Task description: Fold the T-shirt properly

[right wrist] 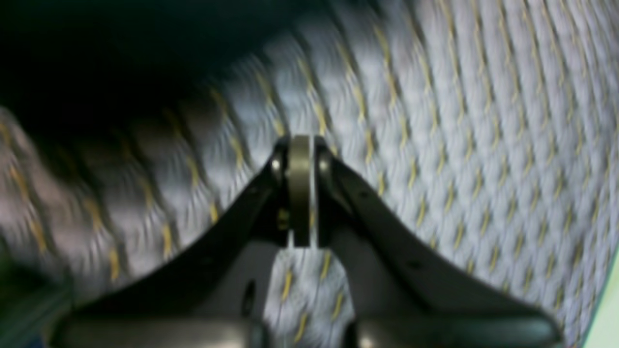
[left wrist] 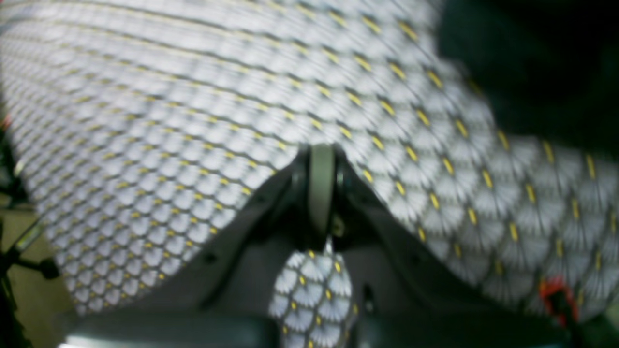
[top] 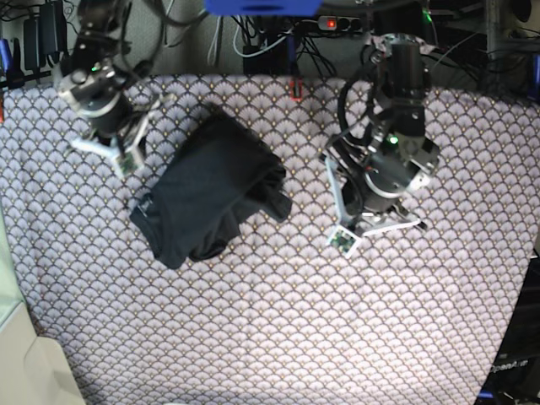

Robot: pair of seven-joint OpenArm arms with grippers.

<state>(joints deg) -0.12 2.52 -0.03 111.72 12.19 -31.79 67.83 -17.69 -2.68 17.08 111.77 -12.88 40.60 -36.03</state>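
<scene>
Patterned tablecloth [top: 278, 321] covers the table, bare in the near part. Mid-table, left of centre: black T-shirt [top: 207, 190], bunched and loosely folded, lying slantwise. Left gripper [left wrist: 321, 186] to its right, fingers pressed together, empty, clear of cloth. Farther back, right gripper [right wrist: 300, 186] likewise closed, holding nothing.

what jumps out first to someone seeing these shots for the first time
The dark T-shirt lies bunched in a loose, partly folded heap left of centre on the scallop-patterned tablecloth, the one dark mass on the pale pattern. Both arms stand clear of it: the right tool at the upper left of the base view, the left tool to the right of the shirt. Both tools are shut and hold nothing.
</scene>
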